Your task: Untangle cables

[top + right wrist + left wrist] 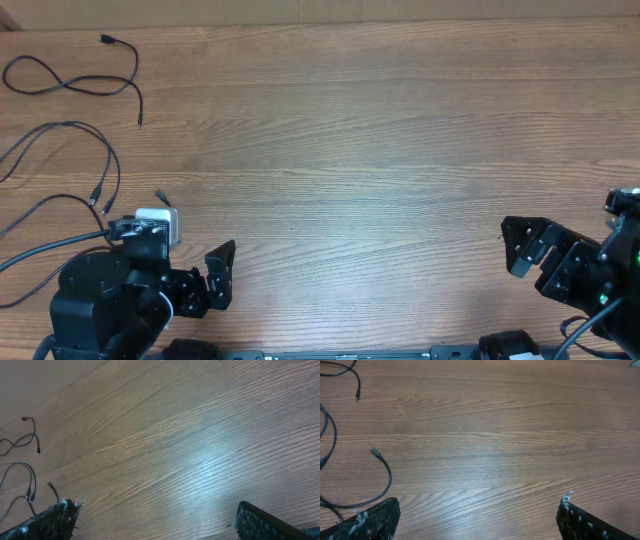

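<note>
Along the near edge of the desk [380, 150], the left gripper [222, 273] and right gripper [513, 248] both stand wide and empty. The cables [389, 477] lie loosely looped along the left edge, up to the far-left corner. A careless pinch there could catch two strands together and tighten their crossings.

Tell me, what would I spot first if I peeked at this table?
Probably the thin black cables squiggling in loose loops at the far left of the wooden table. Then the two black robot arms at the near edge, the left arm and the right arm, both with jaws wide open, holding nothing.
</note>
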`<state>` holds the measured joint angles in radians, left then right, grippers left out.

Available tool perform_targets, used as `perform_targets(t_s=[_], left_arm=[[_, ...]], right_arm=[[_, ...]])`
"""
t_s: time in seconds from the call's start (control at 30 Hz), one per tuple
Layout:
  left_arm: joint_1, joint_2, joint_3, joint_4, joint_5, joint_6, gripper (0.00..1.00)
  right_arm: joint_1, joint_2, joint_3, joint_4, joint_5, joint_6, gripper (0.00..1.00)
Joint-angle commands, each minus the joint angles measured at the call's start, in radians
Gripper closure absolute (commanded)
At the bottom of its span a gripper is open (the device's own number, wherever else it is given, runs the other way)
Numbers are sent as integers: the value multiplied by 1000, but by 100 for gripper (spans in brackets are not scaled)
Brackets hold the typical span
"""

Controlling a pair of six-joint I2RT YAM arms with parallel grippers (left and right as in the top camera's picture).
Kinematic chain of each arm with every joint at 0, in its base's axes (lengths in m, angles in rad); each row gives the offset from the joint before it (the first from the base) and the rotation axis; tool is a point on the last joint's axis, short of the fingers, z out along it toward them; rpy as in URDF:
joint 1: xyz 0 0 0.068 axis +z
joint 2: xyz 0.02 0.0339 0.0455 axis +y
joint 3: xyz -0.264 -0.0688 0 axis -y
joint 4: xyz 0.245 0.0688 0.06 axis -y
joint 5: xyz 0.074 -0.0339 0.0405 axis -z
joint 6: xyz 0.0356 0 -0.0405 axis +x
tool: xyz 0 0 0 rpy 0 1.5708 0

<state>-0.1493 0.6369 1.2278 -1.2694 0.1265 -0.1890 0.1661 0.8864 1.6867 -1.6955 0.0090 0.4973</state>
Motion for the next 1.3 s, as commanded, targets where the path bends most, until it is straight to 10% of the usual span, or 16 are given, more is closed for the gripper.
perform_targets(t_s=[0.0, 0.5, 1.27], left_arm=[[-2, -3, 11, -2, -11, -14, 0], [-2, -3, 11, -2, -11, -14, 0], [-2, -3, 11, -2, -11, -14, 0]], right_arm=[[2, 0, -5, 2, 16, 3, 0], [-41, -50, -82, 98, 143, -35, 0], [-124, -677, -1224, 1144, -121, -478, 0]])
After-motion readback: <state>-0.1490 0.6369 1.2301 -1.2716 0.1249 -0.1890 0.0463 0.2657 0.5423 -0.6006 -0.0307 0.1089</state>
